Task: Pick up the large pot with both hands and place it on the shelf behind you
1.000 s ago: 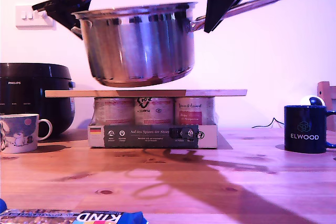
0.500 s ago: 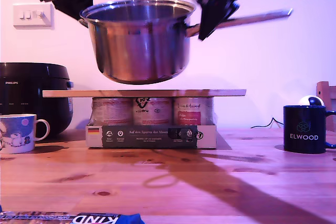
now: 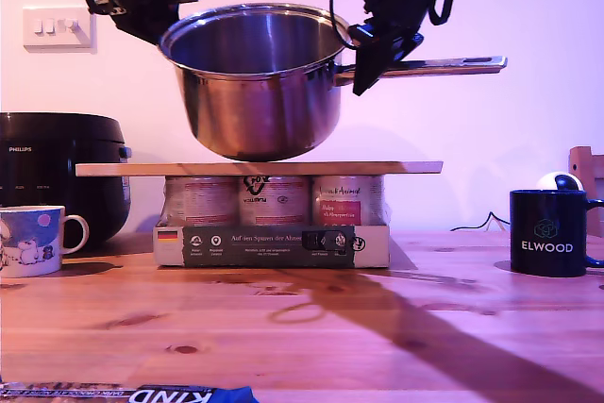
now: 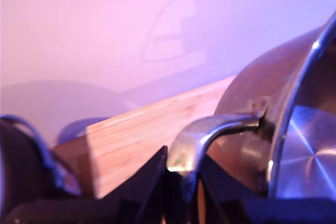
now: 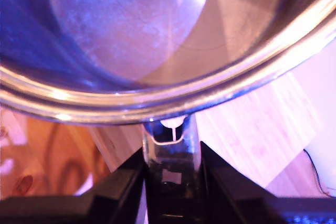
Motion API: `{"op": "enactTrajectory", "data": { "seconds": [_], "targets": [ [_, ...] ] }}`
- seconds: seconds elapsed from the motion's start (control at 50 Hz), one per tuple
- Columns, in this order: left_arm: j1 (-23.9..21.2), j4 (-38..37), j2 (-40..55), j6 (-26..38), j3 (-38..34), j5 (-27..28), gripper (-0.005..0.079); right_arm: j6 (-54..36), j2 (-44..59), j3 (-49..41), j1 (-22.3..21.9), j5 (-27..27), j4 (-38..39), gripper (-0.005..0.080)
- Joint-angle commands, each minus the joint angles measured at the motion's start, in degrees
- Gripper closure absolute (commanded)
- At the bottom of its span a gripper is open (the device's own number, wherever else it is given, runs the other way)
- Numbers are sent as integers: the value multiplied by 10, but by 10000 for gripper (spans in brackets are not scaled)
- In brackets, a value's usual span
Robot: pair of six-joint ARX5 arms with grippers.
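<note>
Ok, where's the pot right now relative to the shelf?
In the exterior view the large pot hangs tilted just above the shelf, roughly over the plank's centre, its base very close to the wood; contact isn't clear.

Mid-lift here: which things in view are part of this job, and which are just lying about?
Job:
- large pot, clamped by my first gripper and my second gripper
- shelf, with the tray of cans under it

Lying about:
- black cooker
- white mug
- dark blue mug
- snack bar
</note>
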Motion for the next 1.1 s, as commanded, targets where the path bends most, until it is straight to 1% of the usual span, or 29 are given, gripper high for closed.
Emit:
{"op": "enactTrajectory", "data": {
  "seconds": [0.0,0.14,0.42,0.56,0.7,0.86,0.92,1.0,1.08],
  "targets": [
    [-18,-7,27,-50,-4,-12,766,89,-27,52,-19,5,47,765],
    [-18,-24,39,-52,-4,-12,766,89,-22,52,-30,3,24,765],
    [-8,-32,43,-52,-4,-13,765,89,-22,52,-32,3,42,765],
    [-2,-33,43,-60,-4,-13,723,89,-22,52,-26,3,51,762],
    [1,-29,43,-65,-4,-19,629,89,-22,52,-25,6,72,732],
    [1,-29,43,-65,-4,-22,625,89,-22,52,-25,6,76,729],
    [1,-29,43,-65,-4,-21,622,89,-22,52,-25,6,78,703],
    [1,-25,43,-65,-4,-22,585,89,-22,52,-25,6,85,642],
    [1,-22,43,-65,-4,-22,577,89,-22,52,-25,6,93,615]
  ]
}}
